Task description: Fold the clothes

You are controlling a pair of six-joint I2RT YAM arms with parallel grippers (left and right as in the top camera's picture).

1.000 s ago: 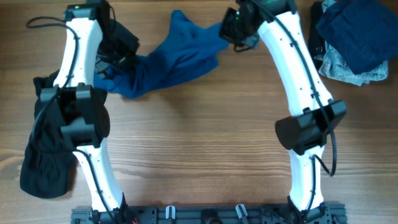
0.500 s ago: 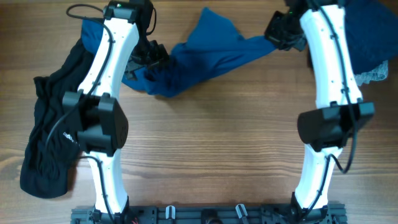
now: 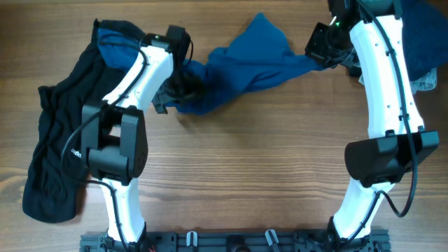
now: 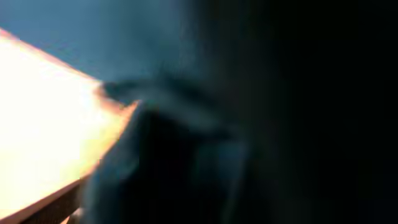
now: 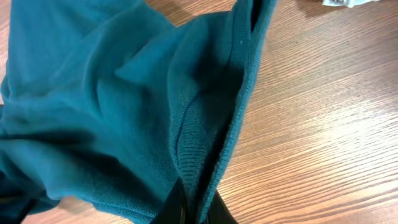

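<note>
- Teal shirt point(image 3: 245, 63) lay bunched in a band across the far side of the surface point(image 3: 238, 161), between my two arms.
- My right tool point(image 5: 193, 208) was pressed together, pinching the shirt's hemmed edge.
- My left tool point(image 3: 180, 87) sat buried in the shirt's other end. Its camera gave only blur, so I couldn't tell its state.
- As I judged it, spreading well called for a firm hold on a matching corner at the left. Both ends then had to be drawn apart evenly, clear of the black garment point(image 3: 52, 161).

Your teal shirt point(image 3: 245, 63) lies bunched across the far middle, one hemmed edge drawn out rightward; your black garment point(image 3: 49, 161) sprawls crumpled along the left side.
</note>
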